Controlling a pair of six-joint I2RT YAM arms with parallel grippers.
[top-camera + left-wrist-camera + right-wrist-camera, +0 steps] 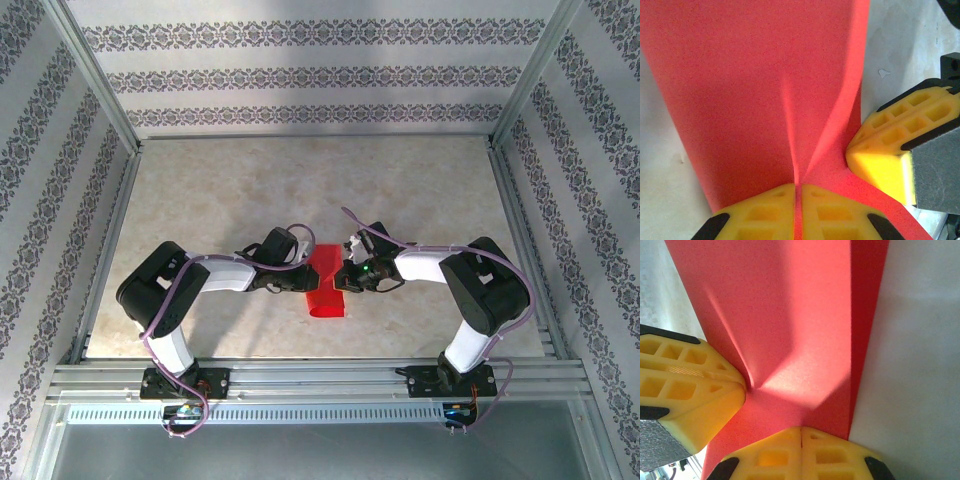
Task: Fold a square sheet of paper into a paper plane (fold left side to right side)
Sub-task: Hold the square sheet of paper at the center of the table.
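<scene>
Marbled table [300, 190], towards near edge: left gripper [797, 195] and right gripper [801, 434] each pinch the square sheet of paper [327, 285], apparently halved; nose folds remain.

Centre is blocked: left gripper [288, 281] and right gripper [352, 275] sit just beside each other, both pinched on the square sheet of paper [326, 292]. Their arms span the near strip. Far half of the table [300, 180] is open. Side lanes are narrow, hemmed by frame posts [100, 75] and patterned walls [40, 200].
</scene>
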